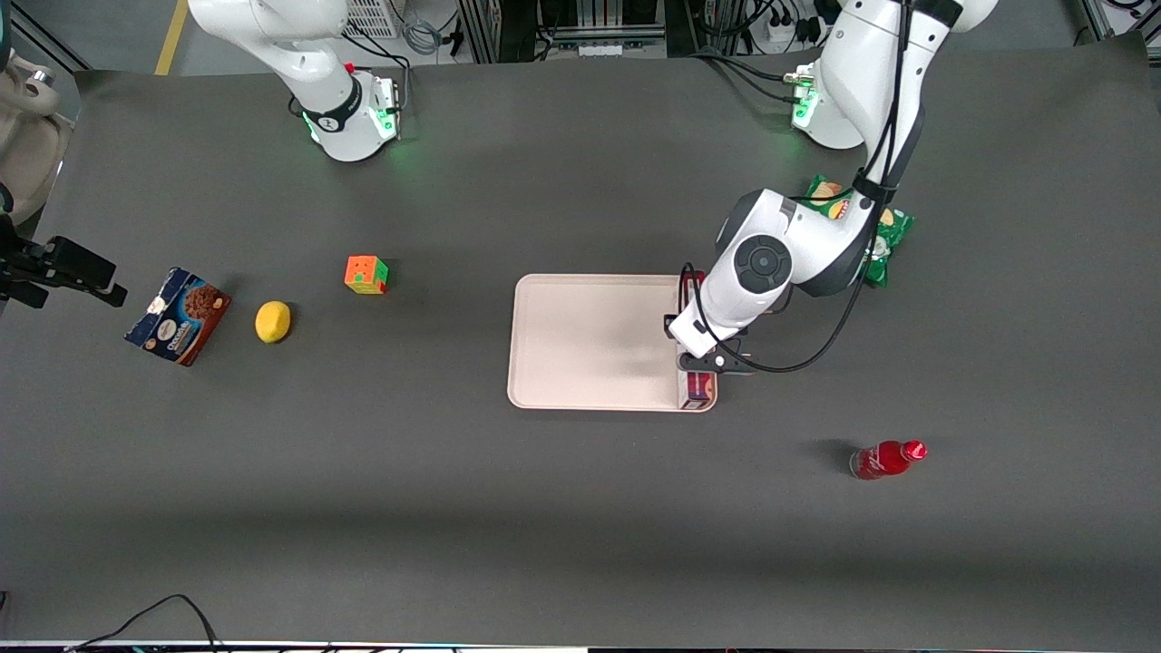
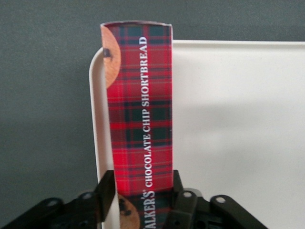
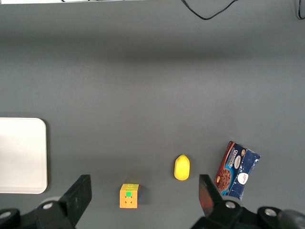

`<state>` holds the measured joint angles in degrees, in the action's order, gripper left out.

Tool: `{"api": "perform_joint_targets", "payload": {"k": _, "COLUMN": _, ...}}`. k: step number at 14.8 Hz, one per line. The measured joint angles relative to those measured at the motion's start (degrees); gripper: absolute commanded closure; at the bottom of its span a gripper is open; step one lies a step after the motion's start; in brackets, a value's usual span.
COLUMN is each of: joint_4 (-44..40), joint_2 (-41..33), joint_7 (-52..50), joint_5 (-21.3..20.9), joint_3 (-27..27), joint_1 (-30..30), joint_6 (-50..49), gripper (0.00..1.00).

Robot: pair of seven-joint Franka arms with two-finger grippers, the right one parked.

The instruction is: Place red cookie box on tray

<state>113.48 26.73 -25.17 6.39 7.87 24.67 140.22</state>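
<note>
One long carton, the red cookie box, is gripped by the hand of the working arm: in the left wrist view the two black fingers press against its long sides, at the end with the word "WALKER'S". The box has a dark red plaid print with the white words "CHOCOLATE CHIP SHORTBREAD" and a cookie picture. It stands on its narrow long side and lies along the edge of the tray, over the rim, with the pale pink floor of the tray on one side and the dark desk on the other. I cannot tell if the box already touches the tray.

In the front view the hand is right of the frame centre, over the edge of the tray that faces the working arm's end of the desk. Only the two ends of the box show past the hand, one at the far edge of the tray and one near the tray corner closest to the camera.

A red bottle lies on the desk in the lower right. A green snack bag is partly hidden by the arm in the upper right. At the left of the frame are a colourful puzzle cube, a lemon and a blue chocolate cookie box.
</note>
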Motion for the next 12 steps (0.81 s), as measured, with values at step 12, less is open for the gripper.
{"api": "perform_joint_targets", "payload": {"k": 12, "joint_4": -10.12, "joint_2": -7.43, "joint_7": 8.18, "joint_5": -0.49, "joint_3": -3.50, "joint_1": -3.09, "joint_6": -16.48, "gripper": 0.00}}
